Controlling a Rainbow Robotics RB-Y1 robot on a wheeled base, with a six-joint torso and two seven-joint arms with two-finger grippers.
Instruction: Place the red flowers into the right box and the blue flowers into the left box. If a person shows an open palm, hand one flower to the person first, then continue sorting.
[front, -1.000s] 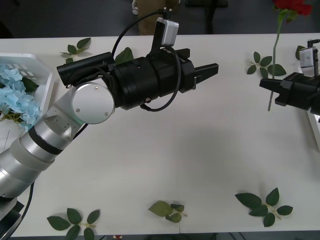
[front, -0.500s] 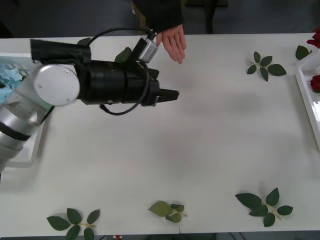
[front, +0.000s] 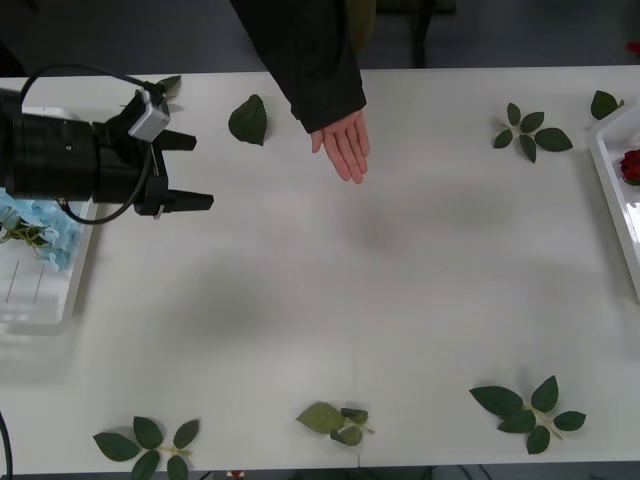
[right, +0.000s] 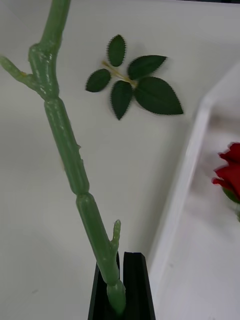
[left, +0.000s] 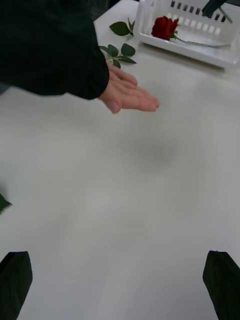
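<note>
left gripper wide open beside left box | right gripper pinches a red flower stem near right box | person's hand open over tabletop

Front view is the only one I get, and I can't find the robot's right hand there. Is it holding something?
Observer: Yes. The right hand has its black fingers shut on a knobbly green plastic stem.
Operator: Where is it?
Observer: Just beside the white plastic box's rim, near a sprig of five green leaves.
Operator: Is anything in that box?
Observer: Yes. The left wrist view shows a red fabric rose lying inside its slotted walls.
</note>
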